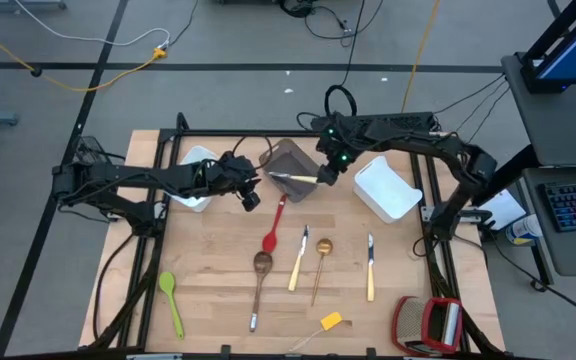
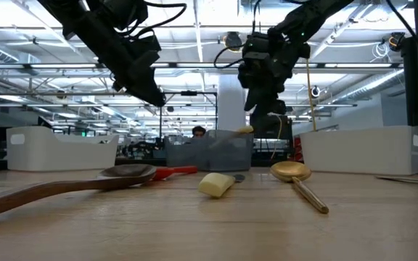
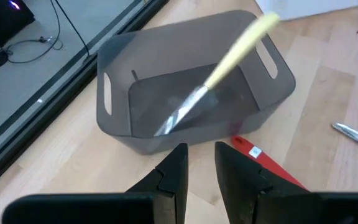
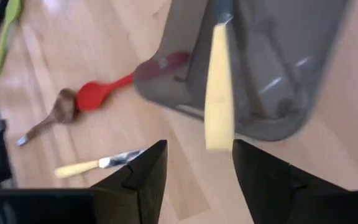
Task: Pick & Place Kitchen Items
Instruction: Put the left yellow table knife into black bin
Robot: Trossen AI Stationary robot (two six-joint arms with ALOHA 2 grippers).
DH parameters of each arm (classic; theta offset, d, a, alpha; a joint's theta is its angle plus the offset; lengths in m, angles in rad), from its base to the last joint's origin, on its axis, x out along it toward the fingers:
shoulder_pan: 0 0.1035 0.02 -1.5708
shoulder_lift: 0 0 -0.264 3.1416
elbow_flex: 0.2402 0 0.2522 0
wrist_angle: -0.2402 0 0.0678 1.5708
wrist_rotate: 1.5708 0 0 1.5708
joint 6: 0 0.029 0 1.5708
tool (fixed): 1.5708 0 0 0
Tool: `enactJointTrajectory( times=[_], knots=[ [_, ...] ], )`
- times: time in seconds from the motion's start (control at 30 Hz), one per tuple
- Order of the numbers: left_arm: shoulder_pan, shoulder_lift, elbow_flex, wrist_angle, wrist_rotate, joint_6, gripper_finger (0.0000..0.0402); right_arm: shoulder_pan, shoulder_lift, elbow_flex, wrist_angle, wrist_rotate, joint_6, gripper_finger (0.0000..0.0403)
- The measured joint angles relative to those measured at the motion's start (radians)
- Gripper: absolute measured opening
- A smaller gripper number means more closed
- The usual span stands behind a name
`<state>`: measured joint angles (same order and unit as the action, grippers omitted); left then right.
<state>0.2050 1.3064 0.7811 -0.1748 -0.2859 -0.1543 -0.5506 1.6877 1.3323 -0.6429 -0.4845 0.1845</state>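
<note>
Kitchen items, stock on view:

- Pale-handled knife (image 3: 229,68): blade down in the grey bin (image 1: 290,168), handle slanting up over the rim, just ahead of the right claw (image 4: 194,165). That claw's fingers stand spread with the handle free between and beyond them; I judge it released, the knife dropping or just landed.
- Red spoon (image 1: 274,228): on the table (image 1: 208,290), handle end touching the near wall of the grey bin, to the right of the left claw (image 3: 199,171).
- Brown wooden spoon (image 1: 259,282), second pale-handled knife (image 1: 298,260), gold spoon (image 1: 321,262), third knife (image 1: 370,266): in a row on the table, well apart from both claws.
- Green spoon (image 1: 171,300) and small yellow piece (image 1: 331,321): near the table's front edge, farthest from the claws.
- White bins, one (image 1: 386,187) beside the right claw and one (image 1: 194,178) behind the left arm: the first is empty, the second's contents cannot be made out.

Left claw: hovering beside the grey bin, fingers narrowly apart, grasping nothing.

Progress, as judged: one knife binned, seven pieces left on the table; early in the job.
</note>
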Motion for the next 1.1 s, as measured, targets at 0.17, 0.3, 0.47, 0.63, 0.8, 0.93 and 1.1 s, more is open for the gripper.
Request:
enactJointTrajectory(
  times=[0.17,0.3,0.47,0.63,0.8,0.93,1.1],
  knots=[
    [-0.029,0.000,0.000,-0.060,0.001,-0.030,0.0085,-0.013,-0.058,0.001,-0.002,0.081,-0.053,0.0167],
    [-0.057,0.000,0.000,-0.132,0.057,-0.131,0.0085,0.009,-0.092,0.001,0.006,0.092,-0.069,0.0167],
    [-0.095,0.000,0.000,-0.208,0.173,-0.268,0.0085,0.065,-0.109,0.001,0.054,0.091,-0.080,0.0167],
    [-0.157,0.000,0.000,-0.320,0.261,-0.457,0.0085,0.149,-0.109,0.001,0.127,0.092,-0.157,0.0165],
    [-0.251,0.000,0.000,-0.444,0.261,-0.652,0.0085,0.246,-0.109,0.001,0.240,0.095,-0.296,0.0174],
    [-0.323,0.000,0.000,-0.489,0.194,-0.746,0.0085,0.313,-0.110,0.001,0.314,0.095,-0.378,0.0199],
    [-0.374,0.000,0.000,-0.474,0.093,-0.774,0.0085,0.371,-0.110,0.001,0.269,0.092,-0.512,0.0227]
  ],
)
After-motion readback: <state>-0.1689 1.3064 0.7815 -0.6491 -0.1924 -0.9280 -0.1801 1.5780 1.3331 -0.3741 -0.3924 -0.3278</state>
